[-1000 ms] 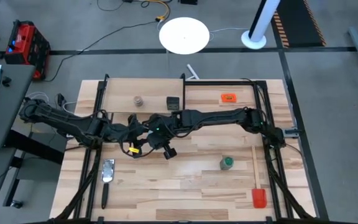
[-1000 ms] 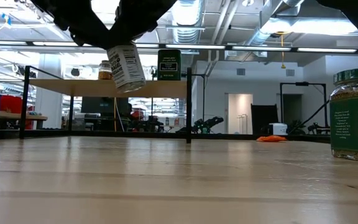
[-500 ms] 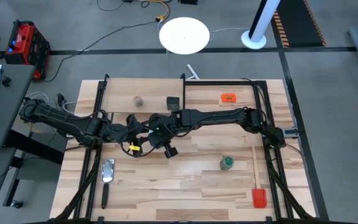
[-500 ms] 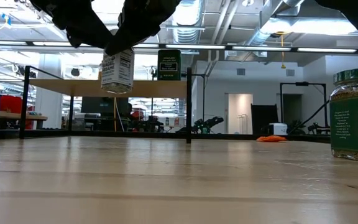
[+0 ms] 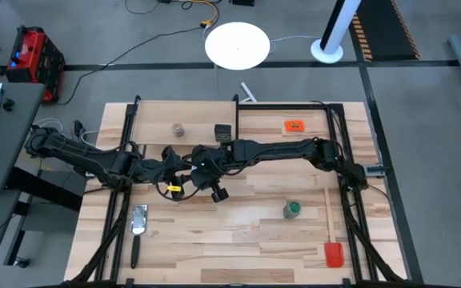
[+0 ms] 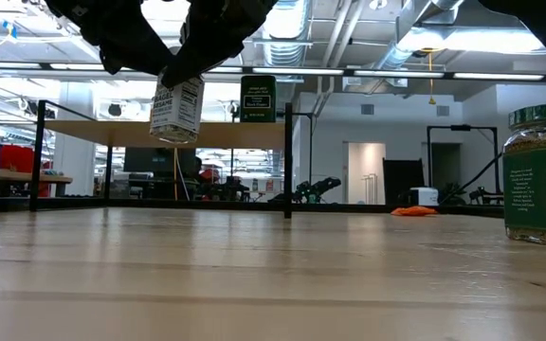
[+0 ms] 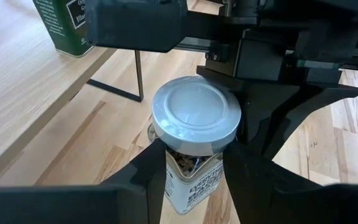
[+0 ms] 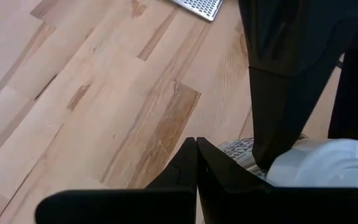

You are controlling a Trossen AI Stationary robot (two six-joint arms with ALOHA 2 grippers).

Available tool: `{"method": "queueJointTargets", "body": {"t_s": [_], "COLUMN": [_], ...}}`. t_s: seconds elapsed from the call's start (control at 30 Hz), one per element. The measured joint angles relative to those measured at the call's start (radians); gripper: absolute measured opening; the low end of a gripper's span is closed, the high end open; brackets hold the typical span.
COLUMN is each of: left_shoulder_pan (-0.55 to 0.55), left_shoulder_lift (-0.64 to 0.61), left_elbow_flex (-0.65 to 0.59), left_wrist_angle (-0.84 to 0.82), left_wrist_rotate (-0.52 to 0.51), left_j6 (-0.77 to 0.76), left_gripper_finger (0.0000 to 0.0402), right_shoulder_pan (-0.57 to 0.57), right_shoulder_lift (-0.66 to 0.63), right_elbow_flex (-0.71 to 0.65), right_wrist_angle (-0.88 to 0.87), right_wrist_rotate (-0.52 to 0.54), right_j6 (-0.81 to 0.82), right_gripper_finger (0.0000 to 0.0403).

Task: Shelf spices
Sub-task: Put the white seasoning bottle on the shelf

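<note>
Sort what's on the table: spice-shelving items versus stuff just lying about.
Job: shelf; clear jar, held by left gripper; green-lidded jar; brownish jar; black tin.
Lying about: orange tag; spatula; grater.

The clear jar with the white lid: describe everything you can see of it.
The clear jar with the white lid is small, with a round, slightly domed white cap over see-through walls showing brownish contents and a printed pale label. It hangs above the wooden table, nearly upright with a slight tilt, in front of the shelf. The left gripper clamps it just under the lid, one finger on each side. The right gripper, shut, sits close beside the lid.
</note>
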Motion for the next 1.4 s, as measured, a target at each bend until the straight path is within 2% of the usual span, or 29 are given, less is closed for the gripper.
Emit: {"method": "queueJointTargets", "body": {"t_s": [0.27, 0.5, 1.07, 1.4], "left_shoulder_pan": [0.0, 0.0, 0.0, 0.0], "left_shoulder_lift": [0.0, 0.0, 0.0, 0.0], "left_elbow_flex": [0.004, 0.004, 0.004, 0.004], "left_wrist_angle": [-0.029, -0.031, -0.026, -0.029], "left_wrist_rotate": [-0.056, -0.056, 0.005, 0.005], "left_j6": [-0.019, -0.021, -0.006, 0.002], "left_gripper_finger": [0.0131, 0.013, 0.0011, 0.0003], "right_shoulder_pan": [-0.001, 0.001, -0.003, -0.002], "right_shoulder_lift": [-0.005, -0.006, -0.01, -0.01], "right_elbow_flex": [0.0, 0.0, 0.002, 0.002], "right_wrist_angle": [-0.005, -0.014, -0.009, -0.031], "right_wrist_rotate": [0.003, -0.001, -0.003, -0.003], "right_j6": [-0.007, -0.004, 0.001, 0.001], "right_gripper_finger": [0.0004, 0.0004, 0.0004, 0.0004]}}
